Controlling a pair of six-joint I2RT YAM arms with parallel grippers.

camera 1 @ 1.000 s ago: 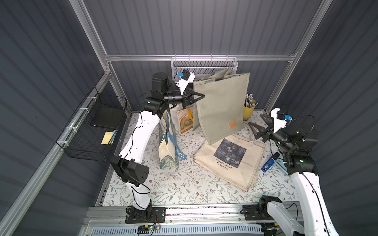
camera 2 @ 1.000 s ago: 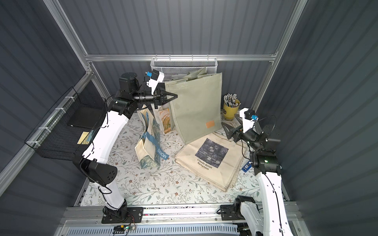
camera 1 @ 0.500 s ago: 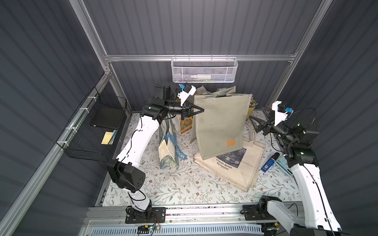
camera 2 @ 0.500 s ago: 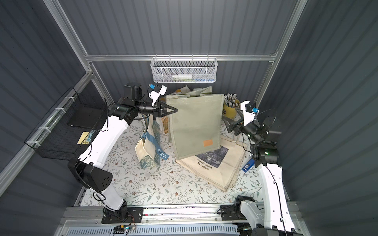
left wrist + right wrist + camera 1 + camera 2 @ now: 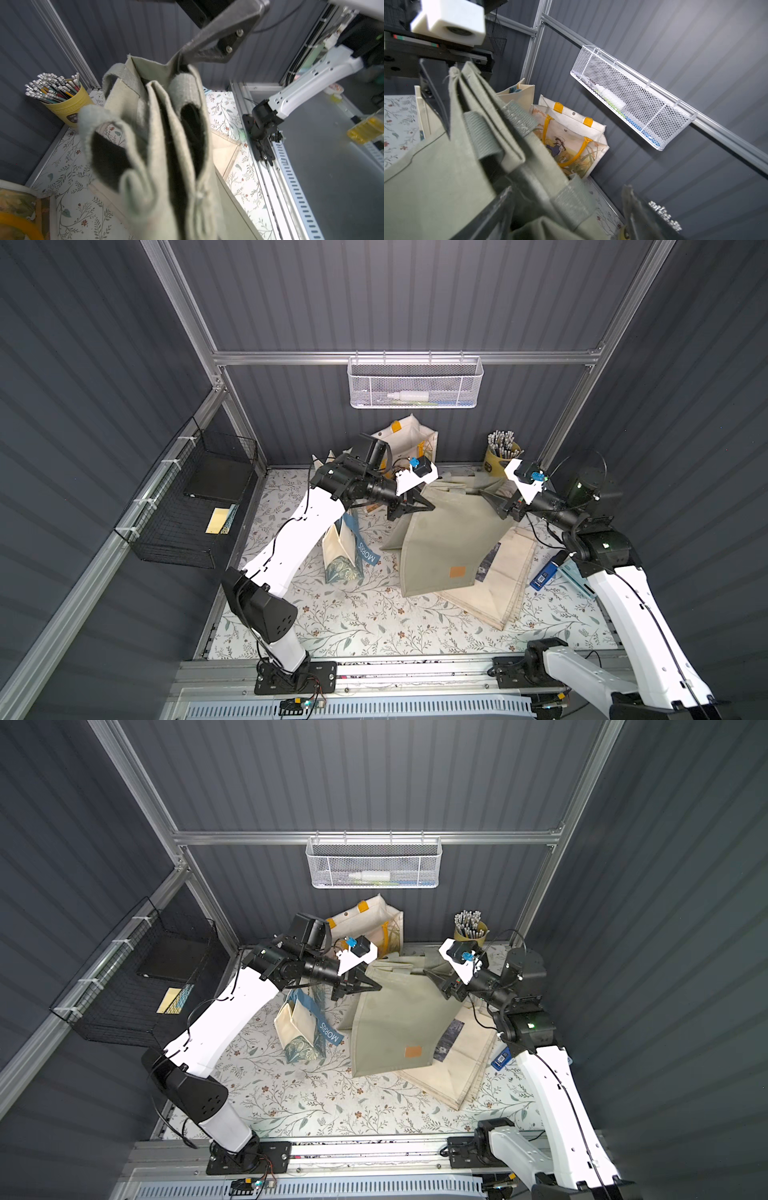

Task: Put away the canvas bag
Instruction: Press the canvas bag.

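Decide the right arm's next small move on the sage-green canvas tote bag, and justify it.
Probably close the right gripper on the rim of the sage-green canvas tote bag: that gripper's jaws stand open astride the rim, while the left gripper is shut on the opposite top corner, so only one side is held.

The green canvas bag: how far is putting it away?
Done: the left gripper is shut on a top corner of the green canvas bag, holding it up. In hand: the open right gripper is at the opposite corner. Remaining: storing it; it is not yet beside the yellow-handled bag.
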